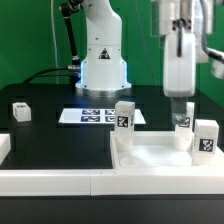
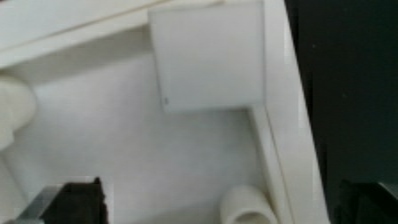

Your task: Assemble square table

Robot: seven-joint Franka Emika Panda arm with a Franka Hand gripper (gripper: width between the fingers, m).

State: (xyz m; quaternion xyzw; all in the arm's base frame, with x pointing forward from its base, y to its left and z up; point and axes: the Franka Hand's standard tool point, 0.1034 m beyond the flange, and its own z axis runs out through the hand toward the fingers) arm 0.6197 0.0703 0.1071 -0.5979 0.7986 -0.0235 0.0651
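The white square table top (image 1: pixel 160 156) lies at the exterior view's right, inside the front rail. Three white tagged legs stand on it: one at its far left corner (image 1: pixel 124 115), one at the right (image 1: pixel 207 138), and one at the back (image 1: pixel 181 130). A fourth leg (image 1: pixel 20 111) lies apart on the black table at the left. My gripper (image 1: pixel 181 103) hangs in front of the back leg. In the wrist view my gripper (image 2: pixel 222 198) is open, with dark fingers (image 2: pixel 75 203) wide apart over the top (image 2: pixel 125 150). An empty round leg socket (image 2: pixel 249 206) sits between them, untouched. A blocky leg (image 2: pixel 205 55) stands by the rim (image 2: pixel 281 130).
The marker board (image 1: pixel 95 115) lies in front of the robot base (image 1: pixel 102 60). Low white border rails run along the front (image 1: pixel 60 182) and the left edge (image 1: pixel 4 148). Cables trail at the back left. Another rounded white part (image 2: pixel 11 110) shows at the wrist view's edge.
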